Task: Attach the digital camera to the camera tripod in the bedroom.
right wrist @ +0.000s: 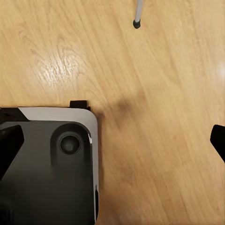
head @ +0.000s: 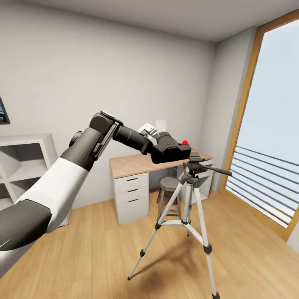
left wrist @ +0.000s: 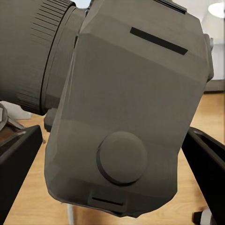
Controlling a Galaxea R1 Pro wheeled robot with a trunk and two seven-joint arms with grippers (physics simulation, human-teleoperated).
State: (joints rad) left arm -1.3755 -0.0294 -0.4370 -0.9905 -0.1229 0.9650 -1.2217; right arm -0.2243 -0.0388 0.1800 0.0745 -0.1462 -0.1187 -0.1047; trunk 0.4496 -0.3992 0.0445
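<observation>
Digital camera (head: 170, 150) just left of camera tripod (head: 189, 207) head; desk (head: 137, 164) behind.

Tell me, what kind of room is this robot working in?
Probably a bedroom or home study: a wood-topped white desk with a stool against grey walls, a grey cube shelf, a tall wood-framed window, and light wood floor.

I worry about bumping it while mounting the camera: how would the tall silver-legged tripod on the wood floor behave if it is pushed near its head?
The silver-legged tripod probably tips rather than slides: it is tall and its legs are thin. Its widely spread legs and cross braces should resist a light nudge. The black feet look rubbery, so they likely grip the floor.
</observation>
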